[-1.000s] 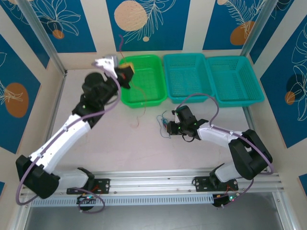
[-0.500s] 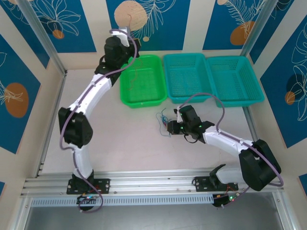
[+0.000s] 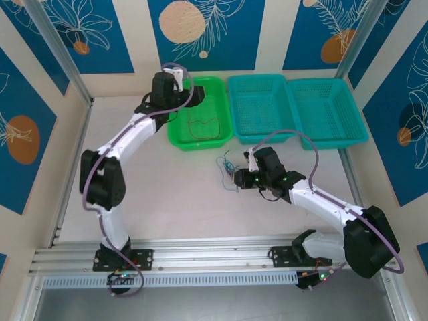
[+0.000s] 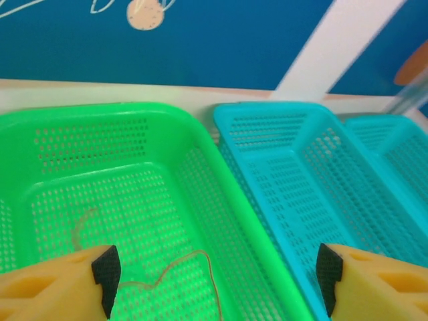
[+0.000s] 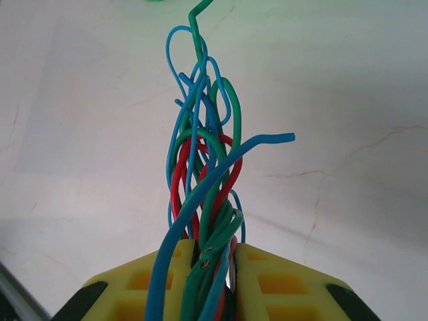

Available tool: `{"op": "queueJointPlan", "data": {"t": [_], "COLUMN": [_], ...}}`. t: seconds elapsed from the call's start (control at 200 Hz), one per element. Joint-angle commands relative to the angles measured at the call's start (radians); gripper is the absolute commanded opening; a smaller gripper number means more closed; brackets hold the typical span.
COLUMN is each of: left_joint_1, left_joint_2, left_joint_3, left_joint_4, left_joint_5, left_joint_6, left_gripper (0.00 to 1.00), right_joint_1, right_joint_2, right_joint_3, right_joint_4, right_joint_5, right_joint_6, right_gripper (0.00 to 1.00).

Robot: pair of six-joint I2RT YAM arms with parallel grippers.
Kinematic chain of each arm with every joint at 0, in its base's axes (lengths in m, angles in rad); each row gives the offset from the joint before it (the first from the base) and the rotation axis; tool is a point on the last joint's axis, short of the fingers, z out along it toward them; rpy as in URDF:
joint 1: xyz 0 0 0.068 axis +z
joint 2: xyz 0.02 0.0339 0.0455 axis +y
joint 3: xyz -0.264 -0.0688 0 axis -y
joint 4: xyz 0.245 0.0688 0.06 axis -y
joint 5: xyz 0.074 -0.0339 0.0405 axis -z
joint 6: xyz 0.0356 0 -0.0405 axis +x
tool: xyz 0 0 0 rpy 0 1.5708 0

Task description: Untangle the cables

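Observation:
A tangled bundle of thin blue, green and red cables [image 5: 204, 167] sticks out from my right gripper [image 5: 214, 257], which is shut on its base. Seen from the top, that gripper [image 3: 236, 176] holds the bundle [image 3: 227, 167] low over the table, just in front of the green basket [image 3: 200, 143]. One loose red-orange cable [image 3: 202, 127] lies in the green basket. My left gripper [image 3: 179, 90] hovers over the basket's back left part. In the left wrist view it [image 4: 217, 281] is open, nothing between the fingers [image 4: 105, 270], with the red-orange cable [image 4: 184, 262] on the basket floor [image 4: 100, 167] below.
Two teal baskets [image 3: 264, 100] [image 3: 328, 100] stand in a row to the right of the green one, along the back wall. The nearer teal basket [image 4: 287, 174] touches the green one. A metal rail [image 3: 214, 251] runs across the table's near edge.
The left arm came down over the green basket. The red-orange cable that hung from its gripper now lies in the basket. The right gripper still holds the bundle.

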State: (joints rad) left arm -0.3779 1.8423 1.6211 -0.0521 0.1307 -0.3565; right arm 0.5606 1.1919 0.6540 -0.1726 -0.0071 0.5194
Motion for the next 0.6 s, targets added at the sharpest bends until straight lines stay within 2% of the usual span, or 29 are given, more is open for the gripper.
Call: {"op": "queueJointPlan", "data": {"t": [0.0, 0.11, 0.295, 0.355, 0.415, 0.485, 0.595], "left_joint_1": [-0.012, -0.056, -0.153, -0.176, -0.199, -0.225, -0.253], "left_joint_2": [-0.212, -0.388, -0.619, -0.668, -0.701, -0.724, -0.727], "left_joint_3": [-0.154, -0.358, -0.656, -0.731, -0.792, -0.849, -0.916], "left_joint_4": [0.113, 0.115, 0.075, 0.055, 0.031, 0.010, 0.022], "left_joint_5": [0.109, 0.127, 0.035, 0.001, -0.022, -0.038, -0.020], "left_joint_6": [0.031, 0.075, 0.114, 0.098, 0.090, 0.076, 0.050], "left_gripper": [0.78, 0.78, 0.79, 0.80, 0.81, 0.81, 0.81], "right_joint_1": [0.011, 0.064, 0.167, 0.189, 0.200, 0.200, 0.175], "right_joint_2": [-0.008, 0.061, 0.274, 0.330, 0.350, 0.329, 0.251], "right_joint_3": [0.004, 0.047, 0.128, 0.147, 0.152, 0.134, 0.101], "right_joint_4": [0.031, 0.033, 0.071, 0.082, 0.092, 0.119, 0.130], "right_joint_5": [-0.128, -0.175, -0.224, -0.210, -0.190, -0.165, -0.133], "right_joint_6": [-0.090, -0.167, -0.196, -0.194, -0.181, -0.156, -0.117], "right_gripper": [0.20, 0.21, 0.24, 0.29, 0.43, 0.53, 0.56]}}
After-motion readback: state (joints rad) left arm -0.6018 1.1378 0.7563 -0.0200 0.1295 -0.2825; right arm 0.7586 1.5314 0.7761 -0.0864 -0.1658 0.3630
